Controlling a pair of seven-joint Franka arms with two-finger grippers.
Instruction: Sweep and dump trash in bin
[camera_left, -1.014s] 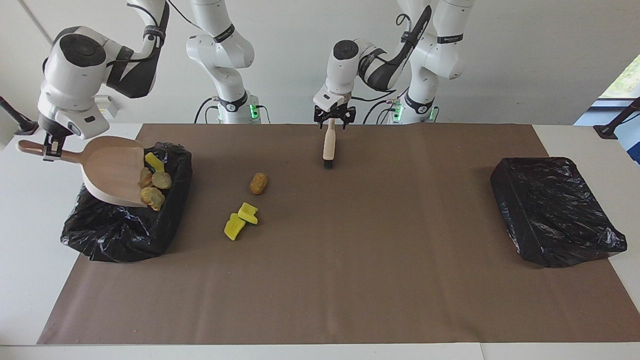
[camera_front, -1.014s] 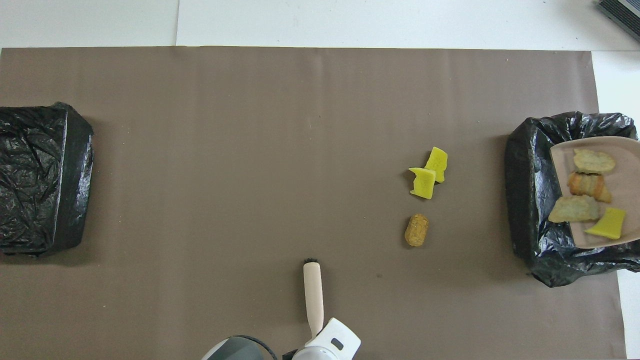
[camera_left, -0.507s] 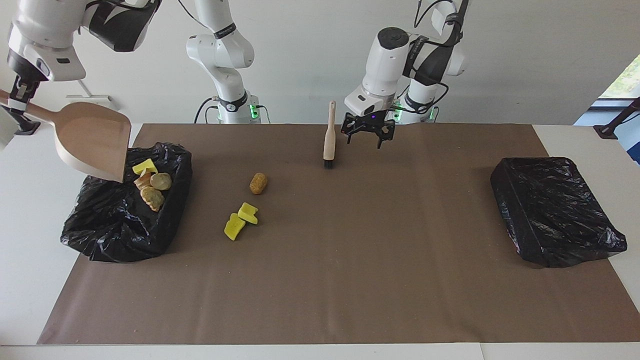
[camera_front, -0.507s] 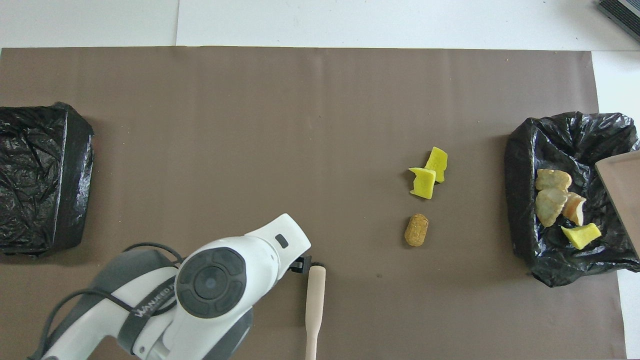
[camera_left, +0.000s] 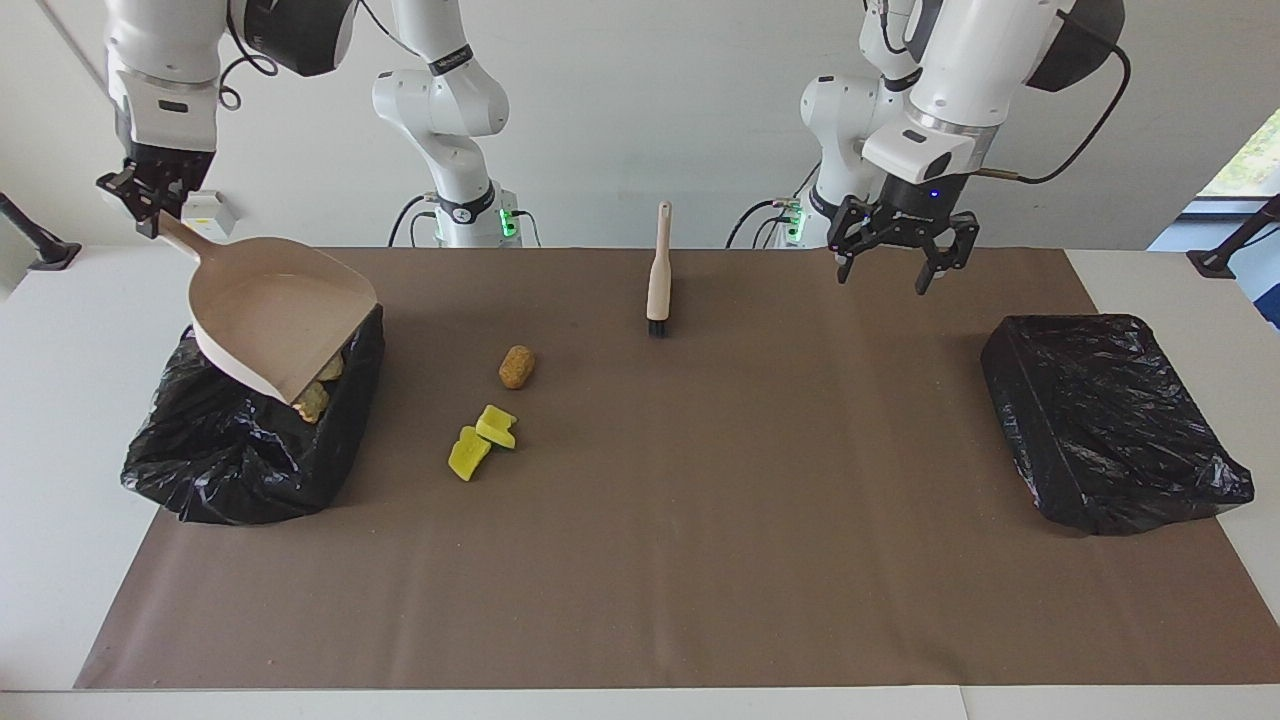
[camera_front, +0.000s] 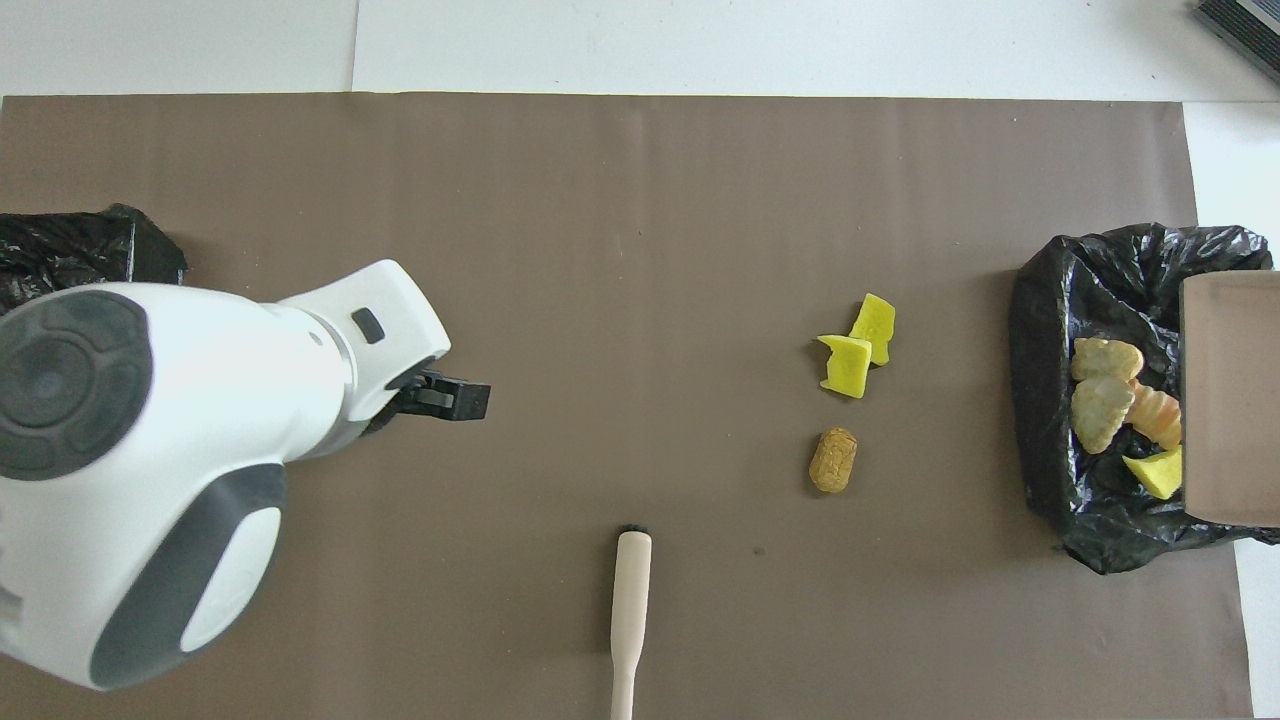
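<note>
Trash (camera_left: 484, 435): light, soft sponge chunks we'd sweep, not pinch. Right pincer (camera_left: 150, 205) clasps dustpan (camera_left: 275, 320); left pincer (camera_left: 895, 260) hangs released.

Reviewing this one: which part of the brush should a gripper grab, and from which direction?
Grip the narrow part of the pale handle, coming down from above. The brush appears to lie flat on the table, so its handle points toward the robot's side.

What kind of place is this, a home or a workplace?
Most likely a robotics lab, not a home. Two white robot arms stand at a bare white table covered with brown paper, against a plain wall. The trash is sponge pieces laid out as props, with bag-lined bins at each end.
</note>
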